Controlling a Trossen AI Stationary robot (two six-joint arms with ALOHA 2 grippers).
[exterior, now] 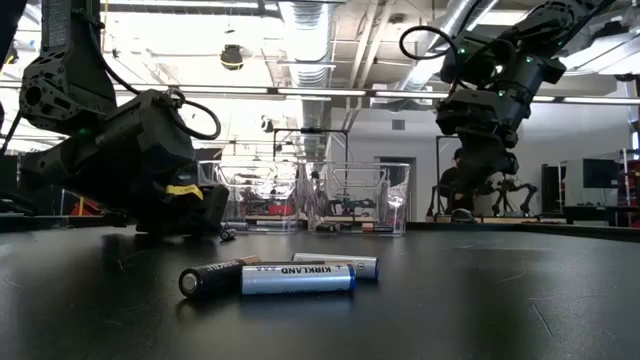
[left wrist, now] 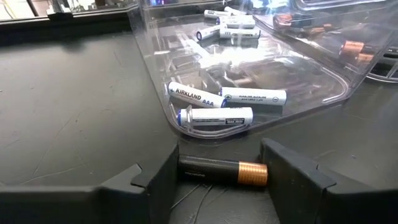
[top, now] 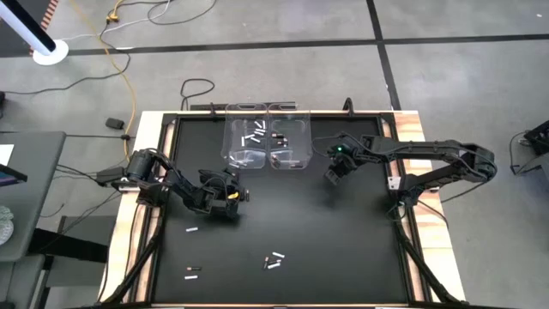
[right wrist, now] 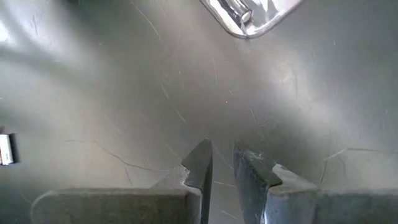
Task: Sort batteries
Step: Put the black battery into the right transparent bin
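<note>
Between my left gripper's (left wrist: 221,177) spread fingers (left wrist: 155,183) lies a dark battery with a copper end (left wrist: 222,172), flat on the black table (top: 343,249), crosswise to the jaws; whether the pads touch its ends I cannot tell. Just beyond it is the rounded near corner of the left clear bin (left wrist: 311,99), whose wall stands close in front of my fingertips. To the side away from the bin the mat lies bare up to the table's raised black edge.

Inside that left clear bin three white batteries (left wrist: 214,116) rest in the near corner, and a few more white ones (left wrist: 230,30) lie at its far end. Beside it, touching along one side, the right clear bin (top: 290,137) holds dark batteries with copper ends (left wrist: 351,48).

My right gripper (right wrist: 222,163) hangs above the mat, just off the right bin's near corner (right wrist: 252,22), its fingers drawn close with a narrow gap and nothing between them. Open black surface lies below it.

Toward the table's front edge, well apart from both bins, a small cluster of batteries (exterior: 297,277) lies together: two white ones and two dark ones, touching. Two more loose batteries (top: 192,229) lie toward the front left, one of them (top: 193,269) with a reddish end.
</note>
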